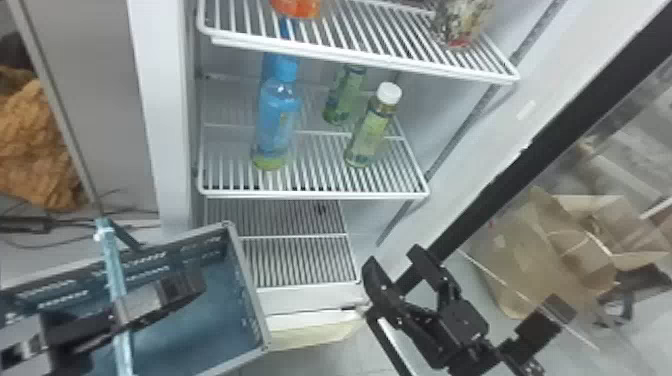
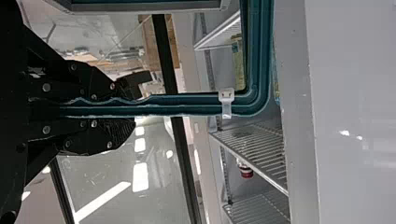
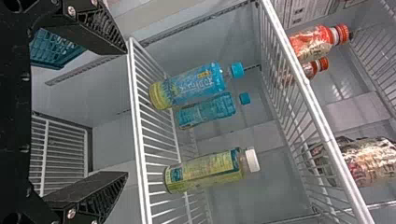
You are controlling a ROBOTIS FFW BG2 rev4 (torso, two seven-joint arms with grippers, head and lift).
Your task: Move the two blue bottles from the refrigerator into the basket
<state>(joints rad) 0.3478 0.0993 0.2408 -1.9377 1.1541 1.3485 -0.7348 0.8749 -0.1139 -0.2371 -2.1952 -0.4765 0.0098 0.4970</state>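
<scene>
blue bottles (image 3: 189, 87): 2
green bottles (image 3: 205, 171): 1 clear, second shape unclear
red-capped bottles (image 3: 309, 43): 2
patterned item (image 3: 369, 161), kind unclear: 1
basket (image 1: 249, 285): 1

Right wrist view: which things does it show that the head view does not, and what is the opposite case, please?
Right wrist view, against the head view: the red caps of two bottles on the upper shelf.
Head view, against the right wrist view: the cardboard box and the basket's handle.
Both: the front blue bottle, the blue one behind it, the white-capped bottle and the open right gripper.
</scene>
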